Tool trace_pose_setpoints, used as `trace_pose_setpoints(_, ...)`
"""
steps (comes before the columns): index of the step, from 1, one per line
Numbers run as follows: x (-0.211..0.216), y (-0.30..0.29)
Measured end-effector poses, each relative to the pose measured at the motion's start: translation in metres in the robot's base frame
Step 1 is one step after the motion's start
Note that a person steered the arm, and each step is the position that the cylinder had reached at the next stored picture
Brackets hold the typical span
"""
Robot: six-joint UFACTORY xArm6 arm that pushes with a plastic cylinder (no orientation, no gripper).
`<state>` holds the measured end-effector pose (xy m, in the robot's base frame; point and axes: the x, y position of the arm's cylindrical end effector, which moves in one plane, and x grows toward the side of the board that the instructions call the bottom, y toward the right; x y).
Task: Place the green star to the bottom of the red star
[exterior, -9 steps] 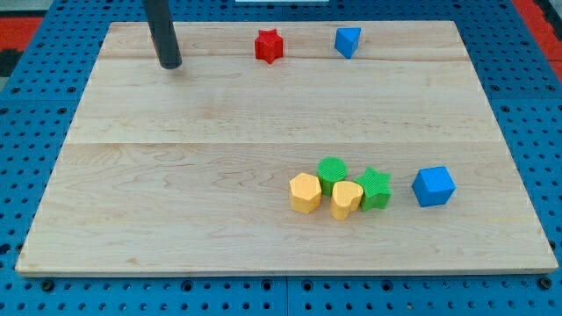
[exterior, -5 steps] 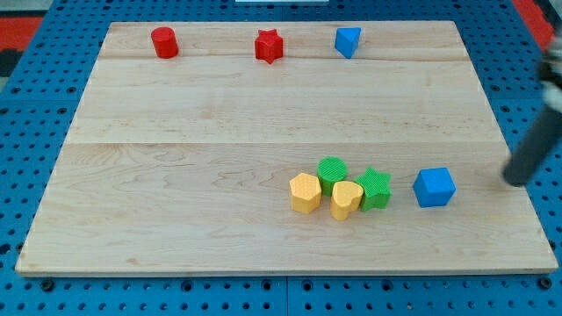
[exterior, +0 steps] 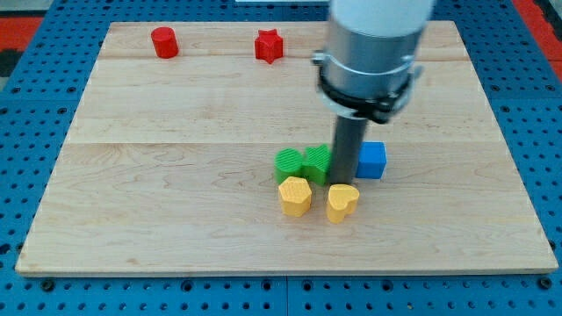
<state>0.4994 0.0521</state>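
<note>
Rod upright, my tip (exterior: 342,183) beside green star (exterior: 318,163), blue cube (exterior: 371,160).

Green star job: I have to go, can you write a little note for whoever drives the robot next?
My tip is down between the green star and the blue cube, touching or nearly touching the star's right side.
The red star sits at the view's top.
Beside the green star: a green block on its left, two yellow blocks below.
Left: push the green star up, just under the red star.
</note>
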Motion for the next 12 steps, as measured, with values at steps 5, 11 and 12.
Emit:
trace_pose_setpoints(5,-0.055,-0.08)
trace_pose_setpoints(11,-0.143,-0.078)
trace_pose_setpoints(12,-0.136,-0.056)
